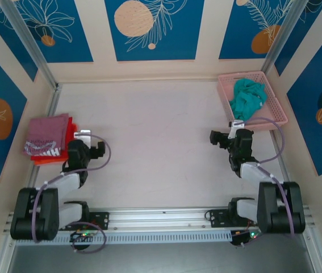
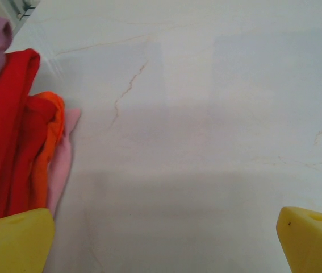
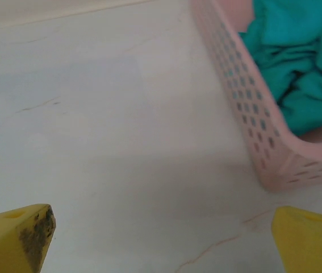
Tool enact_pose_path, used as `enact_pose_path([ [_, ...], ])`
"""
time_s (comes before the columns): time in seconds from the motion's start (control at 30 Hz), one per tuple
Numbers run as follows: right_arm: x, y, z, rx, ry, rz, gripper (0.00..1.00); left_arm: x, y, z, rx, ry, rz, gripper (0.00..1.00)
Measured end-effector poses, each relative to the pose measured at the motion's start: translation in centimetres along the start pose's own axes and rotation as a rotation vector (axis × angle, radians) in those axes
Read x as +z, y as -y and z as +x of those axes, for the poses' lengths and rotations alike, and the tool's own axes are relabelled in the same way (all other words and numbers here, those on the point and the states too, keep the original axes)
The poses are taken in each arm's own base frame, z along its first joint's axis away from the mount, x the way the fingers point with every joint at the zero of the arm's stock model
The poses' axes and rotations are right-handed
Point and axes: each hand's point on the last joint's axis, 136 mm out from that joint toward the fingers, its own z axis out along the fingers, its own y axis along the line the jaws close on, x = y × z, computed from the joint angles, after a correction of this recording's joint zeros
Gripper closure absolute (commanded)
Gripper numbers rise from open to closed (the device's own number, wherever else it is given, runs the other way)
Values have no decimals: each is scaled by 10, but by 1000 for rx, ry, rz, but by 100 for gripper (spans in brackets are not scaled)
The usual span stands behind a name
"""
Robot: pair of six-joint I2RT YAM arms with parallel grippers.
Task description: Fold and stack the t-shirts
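Mauve tee point(image 1: 47, 135) is stacked folded on red tee point(image 1: 71, 131) at 9 o'clock; teal tee point(image 1: 247, 98) is left crumpled at 2 o'clock.

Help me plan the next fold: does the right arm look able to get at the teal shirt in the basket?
Probably yes. The right gripper is open, right beside the near corner of the basket, and the teal shirt lies uncovered under the open top. The gripper should only need to clear the low wall.
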Motion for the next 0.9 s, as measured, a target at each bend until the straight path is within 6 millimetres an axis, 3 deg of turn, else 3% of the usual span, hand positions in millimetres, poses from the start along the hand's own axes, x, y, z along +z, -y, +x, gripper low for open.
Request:
enact_pose_path([
  [0.1, 12, 8, 2, 26, 10, 10, 1, 10, 3, -4, 0, 12, 27, 0],
  [0.27, 29, -1, 8, 15, 8, -29, 0, 26, 11, -25, -19, 81, 93, 0],
  [0.33, 34, -9, 9, -2, 22, -50, 1, 35, 15, -22, -26, 103, 113, 0],
  [0.4, 38, -13, 12, -13, 21, -62, 1, 43, 17, -7, -33, 64, 120, 0],
  [0.47, 39, -14, 12, -18, 23, -63, 1, 45, 19, 0, -32, 39, 121, 0],
  [0.63, 39, -14, 6, -20, 48, -64, 1, 48, 23, -17, -14, 75, 99, 0],
  [0.9, 39, -14, 5, -20, 51, -65, 1, 49, 24, -19, 9, 79, 85, 0],
])
